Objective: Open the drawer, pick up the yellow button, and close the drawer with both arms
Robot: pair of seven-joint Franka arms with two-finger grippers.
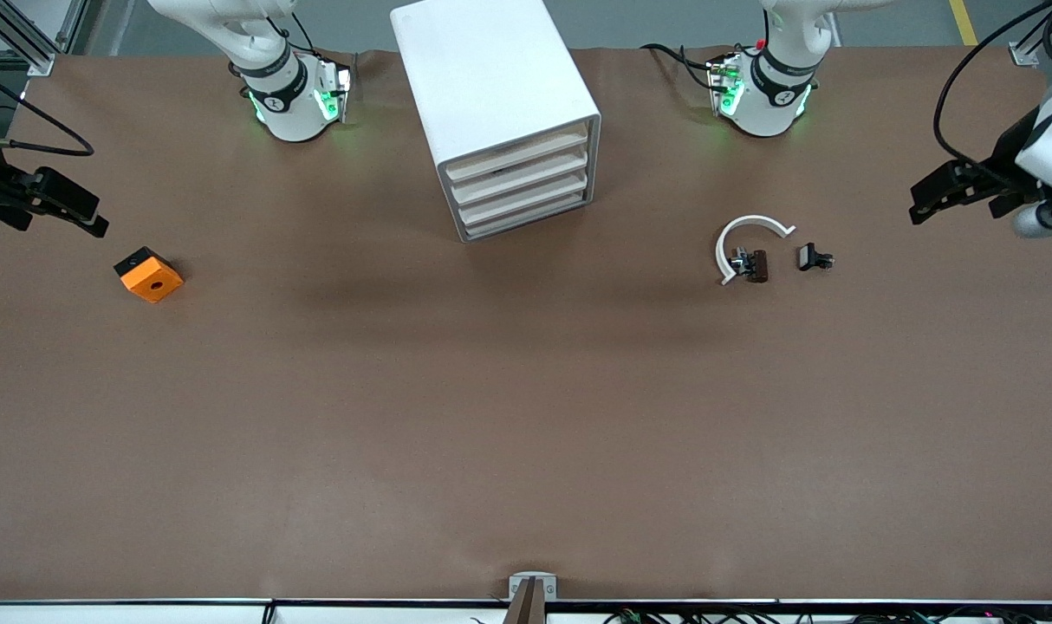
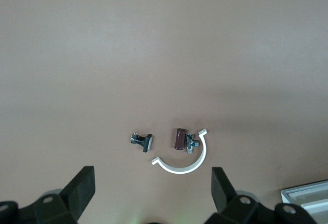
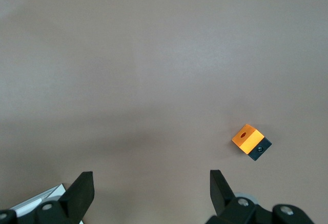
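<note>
The white drawer cabinet [image 1: 491,87] stands at the table's robot side, between the two arm bases. Its several drawers [image 1: 522,186] are all shut. The button is hidden. My left gripper [image 1: 918,206] hangs open and empty over the left arm's end of the table; its jaws stand wide apart in the left wrist view [image 2: 152,175]. My right gripper [image 1: 93,217] hangs open and empty over the right arm's end, high above the table; its jaws stand wide apart in the right wrist view [image 3: 151,175].
The orange block with a centre hole also shows in the right wrist view [image 3: 247,136]. A white arc [image 1: 743,234] with a brown clip [image 1: 756,264] and a black clip [image 1: 812,257] lie toward the left arm's end, also in the left wrist view [image 2: 184,165].
</note>
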